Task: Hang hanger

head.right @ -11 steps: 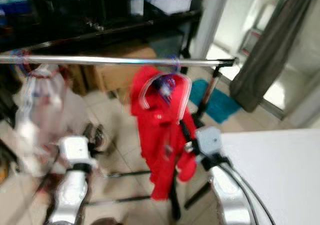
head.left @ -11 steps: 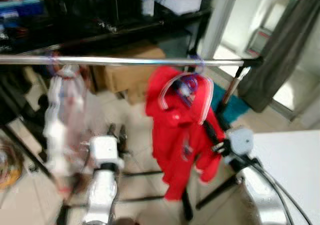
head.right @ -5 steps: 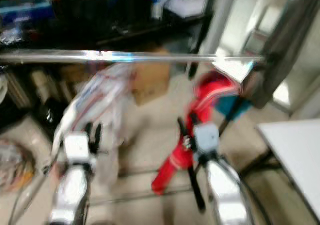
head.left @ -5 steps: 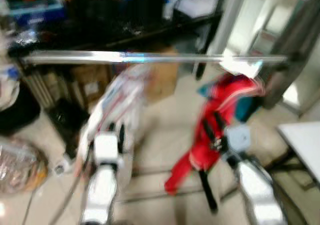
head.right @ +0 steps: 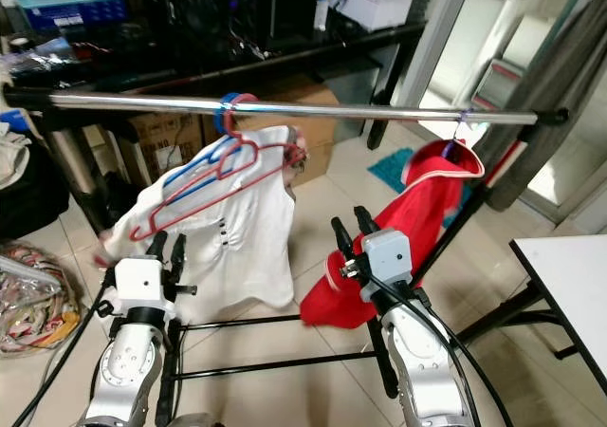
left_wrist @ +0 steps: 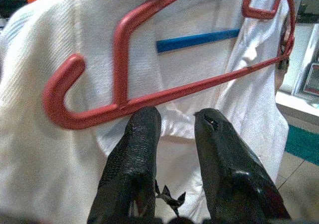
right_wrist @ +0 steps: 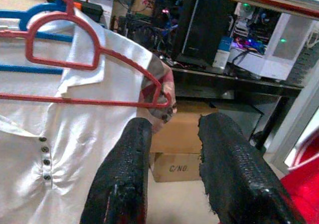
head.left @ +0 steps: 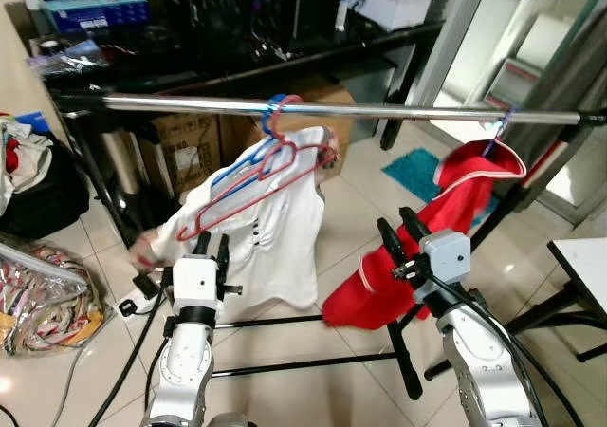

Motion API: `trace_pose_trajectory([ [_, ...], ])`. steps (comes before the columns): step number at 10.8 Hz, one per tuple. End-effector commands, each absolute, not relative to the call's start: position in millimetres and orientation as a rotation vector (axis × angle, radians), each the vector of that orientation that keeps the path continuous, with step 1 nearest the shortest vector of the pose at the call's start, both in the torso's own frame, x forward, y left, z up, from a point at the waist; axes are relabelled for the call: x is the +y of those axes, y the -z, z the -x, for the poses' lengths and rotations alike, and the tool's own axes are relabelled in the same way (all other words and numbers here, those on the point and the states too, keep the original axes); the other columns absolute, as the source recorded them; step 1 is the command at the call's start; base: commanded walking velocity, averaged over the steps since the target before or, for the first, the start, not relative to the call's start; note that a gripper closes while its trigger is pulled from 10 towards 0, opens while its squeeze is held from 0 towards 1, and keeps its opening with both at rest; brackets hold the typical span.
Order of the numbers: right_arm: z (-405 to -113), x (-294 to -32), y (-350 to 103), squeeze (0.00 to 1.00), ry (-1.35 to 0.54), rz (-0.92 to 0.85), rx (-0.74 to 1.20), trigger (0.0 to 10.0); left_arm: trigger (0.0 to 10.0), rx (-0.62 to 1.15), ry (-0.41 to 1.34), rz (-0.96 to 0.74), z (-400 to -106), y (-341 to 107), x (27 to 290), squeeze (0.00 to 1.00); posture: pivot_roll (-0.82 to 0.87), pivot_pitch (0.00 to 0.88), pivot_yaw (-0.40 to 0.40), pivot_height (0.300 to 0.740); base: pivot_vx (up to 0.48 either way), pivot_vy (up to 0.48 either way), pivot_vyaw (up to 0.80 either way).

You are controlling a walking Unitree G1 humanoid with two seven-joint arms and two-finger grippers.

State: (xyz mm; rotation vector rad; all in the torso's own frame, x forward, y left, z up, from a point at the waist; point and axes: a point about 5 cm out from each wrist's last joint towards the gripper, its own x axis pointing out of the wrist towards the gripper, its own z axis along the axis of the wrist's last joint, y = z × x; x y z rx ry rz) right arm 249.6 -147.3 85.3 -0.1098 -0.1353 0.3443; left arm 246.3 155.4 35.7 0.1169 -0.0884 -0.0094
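Starting on the left, a heap of clothes [head.left: 24, 157] and a crinkled bag [head.left: 43, 299] lie on the floor, well off to the outer side of the left hand [head.left: 211, 248]. That hand is raised, its two black fingers [left_wrist: 133, 154] a small way apart with nothing between them. Just above and beyond its tips hangs the red hanger [head.left: 248, 192], tilted, low end toward this hand, hook over the steel rail [head.left: 313, 110]. A blue hanger [head.left: 248, 157] sits right against it, and the white shirt [head.left: 275, 228] hangs behind both, slumped to one side rather than squarely on its shoulders.

Across to the right hand [head.left: 401, 234]: it too is up, fingers [right_wrist: 124, 169] parted and empty, pointing toward the shirt's far shoulder and a brown box [right_wrist: 175, 159] beyond. Just to its outer side, touching or nearly so, the red jacket [head.left: 432, 232] droops from its own purple-hooked hanger near the rail's end. A white table [head.left: 586, 273] corner shows farther right.

My read: the hangers are on the rail, so the hanging step looks done. What is left seems to be drawing both hands down and clear without snagging the red hanger's low end or the red jacket.
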Motion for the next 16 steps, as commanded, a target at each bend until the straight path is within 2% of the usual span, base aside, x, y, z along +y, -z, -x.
trace_pose_trajectory([
  [1,-253,-152,-86,0.0,-0.322,0.114,-0.134,10.0,10.0,-0.116,0.022,-0.124,-248,-40,151,0.0,0.18,0.005,-0.056,0.74,0.0,0.0,0.0],
  [5,-266,-153,-100,0.0,-0.298,0.095,-0.172,10.0,10.0,-0.195,0.065,-0.24,-250,-55,151,0.0,0.21,0.008,-0.065,0.74,0.0,0.0,0.0],
  [7,-269,-150,-101,0.0,-0.299,0.085,-0.177,10.0,10.0,-0.155,0.094,-0.262,-255,-51,150,0.0,0.22,0.009,-0.065,0.74,0.0,0.0,0.0],
  [9,-270,-150,-101,0.0,-0.293,0.077,-0.173,10.0,10.0,-0.269,0.105,-0.322,-258,-71,153,0.0,0.22,0.009,-0.063,0.74,0.0,0.0,0.0],
  [11,-271,-150,-99,0.0,-0.277,0.065,-0.166,10.0,10.0,-0.365,0.221,-0.476,-259,-84,145,0.0,0.21,0.008,-0.061,0.74,0.0,0.0,0.0],
  [14,-273,-149,-98,0.0,-0.278,0.063,-0.162,10.0,10.0,-0.449,0.161,-0.511,-261,-100,149,0.0,0.22,0.001,-0.063,0.74,0.0,0.0,0.0],
  [16,-275,-145,-97,0.0,-0.286,0.059,-0.157,10.0,10.0,-0.409,0.217,-0.506,-265,-94,143,0.0,0.23,0.0,-0.065,0.74,0.0,0.0,0.0],
])
